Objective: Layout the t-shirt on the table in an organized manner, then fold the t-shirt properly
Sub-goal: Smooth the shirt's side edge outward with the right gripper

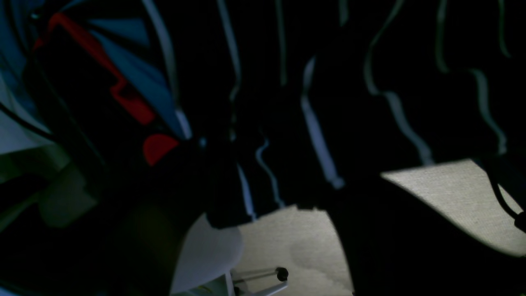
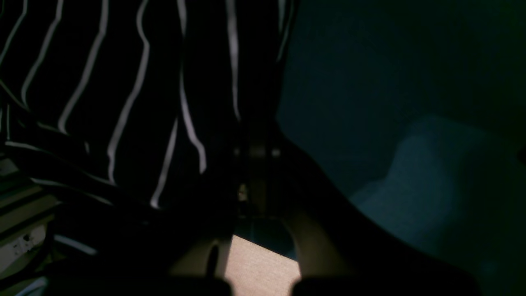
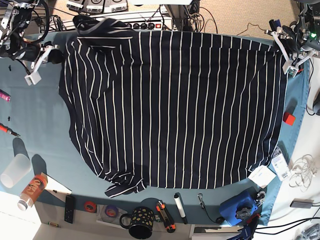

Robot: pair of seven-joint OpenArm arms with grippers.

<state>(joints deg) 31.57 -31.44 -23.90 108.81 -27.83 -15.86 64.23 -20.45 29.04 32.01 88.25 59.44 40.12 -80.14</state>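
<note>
The dark t-shirt point(image 3: 175, 110) with thin white stripes lies spread wide on the teal table point(image 3: 40, 125), with one sleeve bunched at the near left. My right gripper point(image 3: 52, 54) sits at the shirt's far-left edge, on the view's left. In the right wrist view its dark fingers meet on the border of the striped fabric point(image 2: 123, 102), shut on it. My left gripper point(image 3: 286, 52) stands at the shirt's far-right corner with its white jaws apart. The left wrist view is filled by dim striped cloth point(image 1: 287, 82); no grip shows there.
Along the near edge stand a clear cup point(image 3: 14, 170), an orange can point(image 3: 31, 190), a remote point(image 3: 70, 208), a spotted black mug point(image 3: 137, 222), a marker point(image 3: 179, 207) and a blue tool point(image 3: 239, 207). A red block point(image 3: 289, 118) lies at the right. Cables and power strips line the far side.
</note>
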